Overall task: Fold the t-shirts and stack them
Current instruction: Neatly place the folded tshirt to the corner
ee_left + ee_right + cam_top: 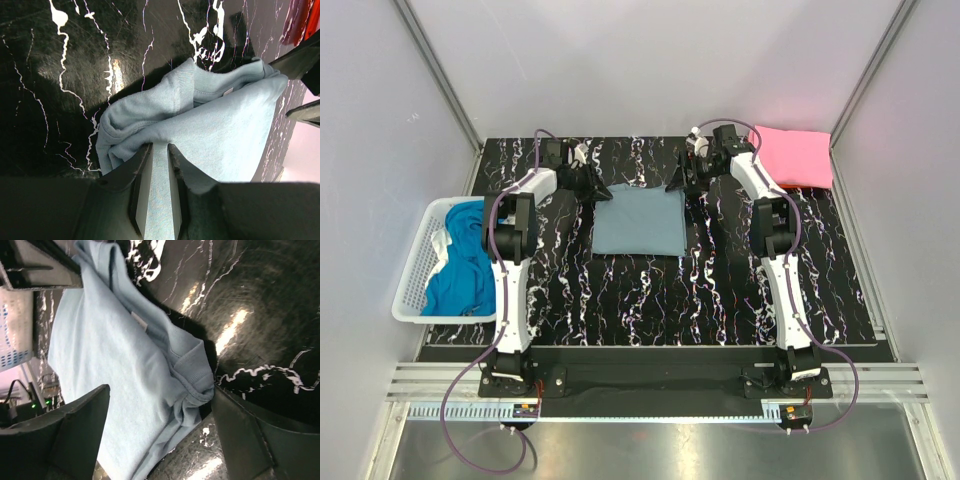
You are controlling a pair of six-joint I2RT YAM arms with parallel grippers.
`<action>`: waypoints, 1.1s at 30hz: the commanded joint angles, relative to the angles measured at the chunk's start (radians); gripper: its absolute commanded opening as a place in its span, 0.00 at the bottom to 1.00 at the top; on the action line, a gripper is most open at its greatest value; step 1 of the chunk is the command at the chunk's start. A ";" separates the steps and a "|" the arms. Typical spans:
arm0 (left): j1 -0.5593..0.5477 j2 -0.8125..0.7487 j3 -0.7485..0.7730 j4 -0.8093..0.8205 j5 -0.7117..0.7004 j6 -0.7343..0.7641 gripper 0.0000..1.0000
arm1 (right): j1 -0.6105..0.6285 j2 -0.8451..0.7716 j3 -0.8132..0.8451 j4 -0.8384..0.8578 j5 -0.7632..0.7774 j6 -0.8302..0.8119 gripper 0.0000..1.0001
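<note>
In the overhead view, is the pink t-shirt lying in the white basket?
No, the pink t-shirt lies folded at the far right corner of the table, while the basket at the left holds blue cloth.

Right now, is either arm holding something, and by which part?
The left jaws pinch the grey shirt at its far left corner; the right jaws stand open, holding nothing.
</note>
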 commanded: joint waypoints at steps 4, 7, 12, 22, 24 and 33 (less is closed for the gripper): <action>0.002 0.031 -0.024 0.025 -0.055 0.003 0.26 | 0.008 0.078 -0.017 -0.132 0.018 -0.018 0.84; 0.002 0.029 -0.027 0.028 -0.050 -0.002 0.25 | 0.013 0.082 -0.013 -0.134 0.018 -0.023 0.77; 0.002 0.031 -0.024 0.028 -0.047 0.000 0.25 | 0.016 0.078 -0.013 -0.132 0.029 -0.026 0.60; -0.019 -0.154 0.072 -0.139 -0.073 0.064 0.29 | 0.015 -0.089 -0.221 0.038 0.078 -0.008 0.00; -0.024 -0.223 0.082 -0.178 -0.108 0.077 0.30 | 0.015 -0.133 -0.256 0.052 0.099 -0.012 0.00; -0.088 -0.759 -0.281 -0.268 -0.253 0.129 0.35 | 0.015 -0.366 -0.414 0.156 0.378 -0.089 0.00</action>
